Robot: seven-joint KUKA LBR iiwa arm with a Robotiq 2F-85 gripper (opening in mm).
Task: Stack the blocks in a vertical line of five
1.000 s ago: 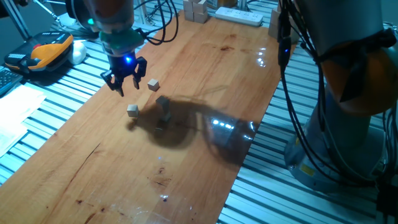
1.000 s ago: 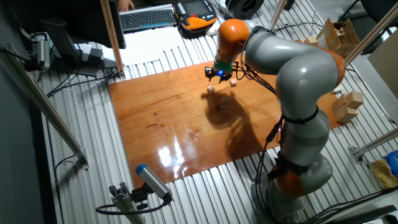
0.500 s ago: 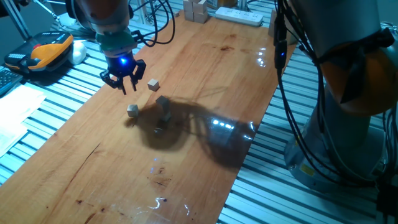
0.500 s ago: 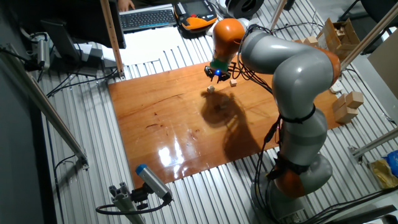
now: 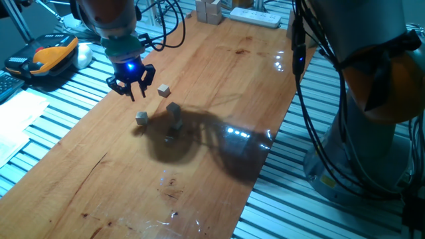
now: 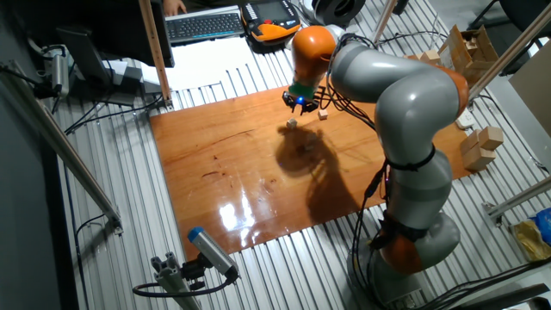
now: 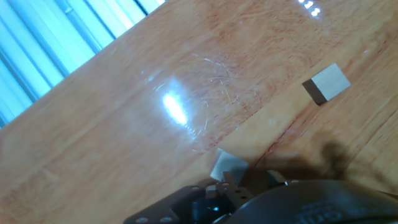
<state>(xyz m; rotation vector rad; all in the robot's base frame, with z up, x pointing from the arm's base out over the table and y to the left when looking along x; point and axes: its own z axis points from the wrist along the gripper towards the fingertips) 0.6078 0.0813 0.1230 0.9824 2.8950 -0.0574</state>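
My claw (image 5: pixel 131 89) hangs open and empty at upper left; the short stack (image 5: pixel 176 115) stands mid-tabletop (two loose blocks nearby). I worry a low swing could topple it.

wooden tabletop (image 5: pixel 219 79), glossy, glare spots | ribbed metal bench (image 6: pixel 120 250) | keyboard (image 6: pixel 205 24) at back

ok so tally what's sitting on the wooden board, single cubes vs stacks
single small cubes: 2, the far cube and the near cube
cube stack: 1, too dim in the shadow to count its cubes
total: 3
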